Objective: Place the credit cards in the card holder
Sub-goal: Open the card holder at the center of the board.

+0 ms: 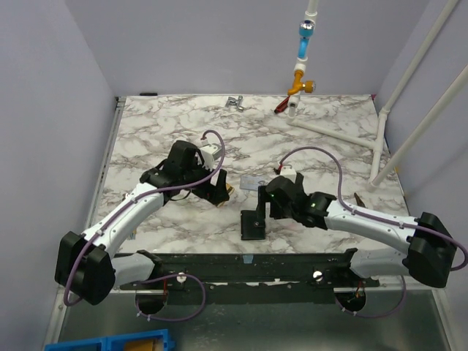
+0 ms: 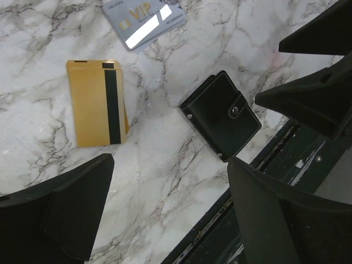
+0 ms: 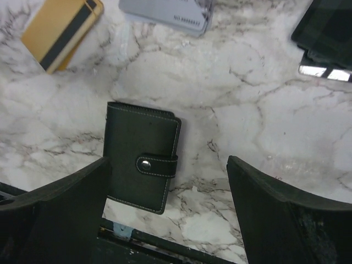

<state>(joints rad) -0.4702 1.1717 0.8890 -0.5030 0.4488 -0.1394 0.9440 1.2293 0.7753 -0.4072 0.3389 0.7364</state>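
Observation:
The card holder (image 3: 142, 157) is a black wallet with its snap tab fastened, lying flat near the table's front edge (image 2: 221, 114) (image 1: 253, 227). A gold-tan credit card (image 2: 98, 103) with a dark stripe lies on the marble to its left (image 3: 61, 30). The pale grey-blue credit card (image 2: 144, 19), marked VIP, lies farther back (image 3: 168, 12) (image 1: 251, 181). My left gripper (image 2: 170, 212) (image 1: 219, 191) hovers open by the gold card, on the side away from the holder. Open too, my right gripper (image 3: 168, 212) (image 1: 262, 202) hangs above the holder's right side, with nothing between its fingers.
A dark metal rail (image 1: 248, 265) runs along the table's front edge just below the holder. White pipes (image 1: 380, 131) stand at the back right, with a small metal part (image 1: 235, 102) and a red-handled tool (image 1: 282, 107) at the back edge. The two grippers hang close together.

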